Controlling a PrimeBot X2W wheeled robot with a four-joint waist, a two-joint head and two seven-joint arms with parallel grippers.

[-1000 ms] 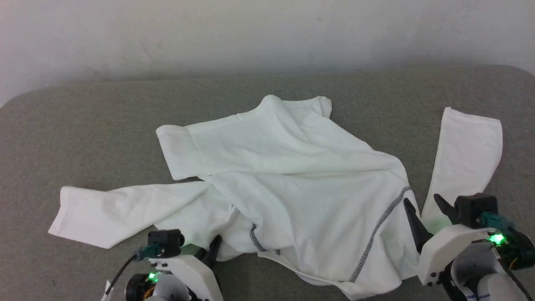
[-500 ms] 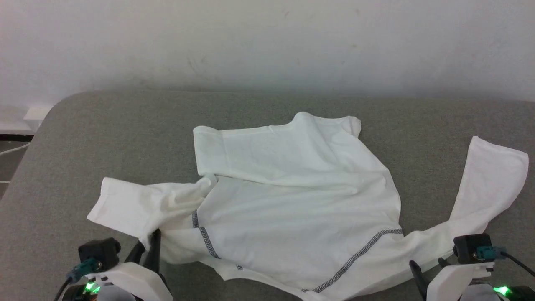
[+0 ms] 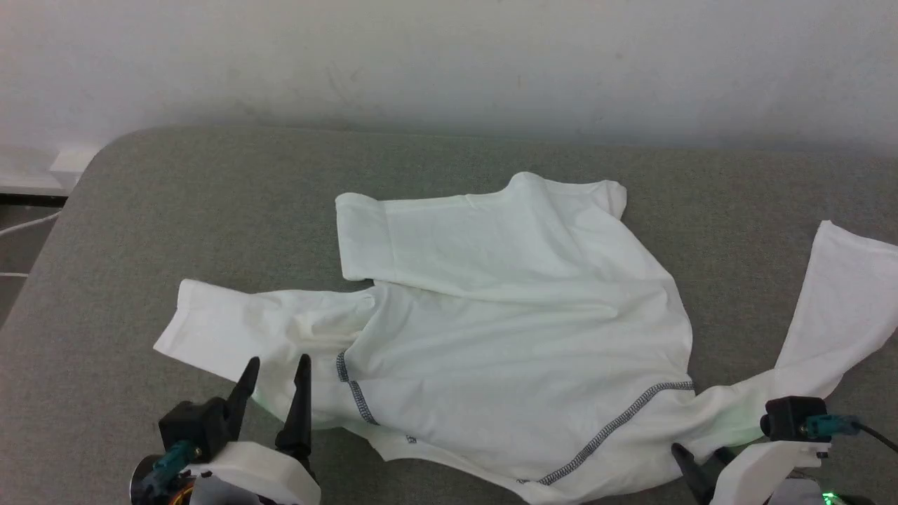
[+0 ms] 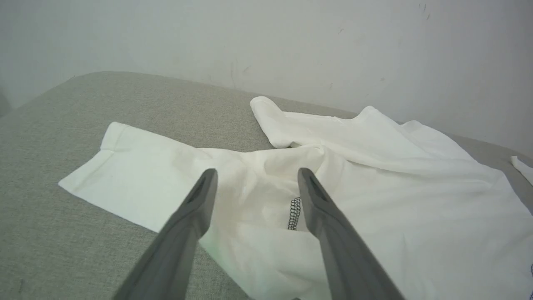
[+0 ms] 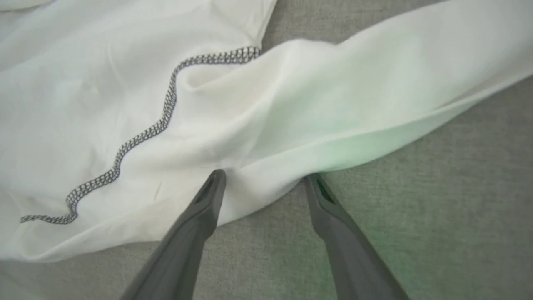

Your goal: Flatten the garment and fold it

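Setting: plain indoor test room, probably a lab; a home cannot be ruled out.
Backdrop, 12 o'clock: bare white wall [image 3: 449,63], scuffed and marked.
Work surface: grey woven-fabric pad [image 3: 175,231], 1 rounded corner at 10 o'clock.
Floor edge, 9 o'clock: white cable [image 3: 28,223] beside the pad.

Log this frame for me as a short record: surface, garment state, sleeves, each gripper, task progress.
surface: grey cloth-covered top, with a pale wall behind
garment: white, spread out but rumpled, far part doubled over
left sleeve: lying out flat to the left
right sleeve: trailing off to the right
left gripper: open, pointing at the left sleeve's base
right gripper: open, tips at a fabric ridge near the right sleeve's base
progress: not yet flat, not folded
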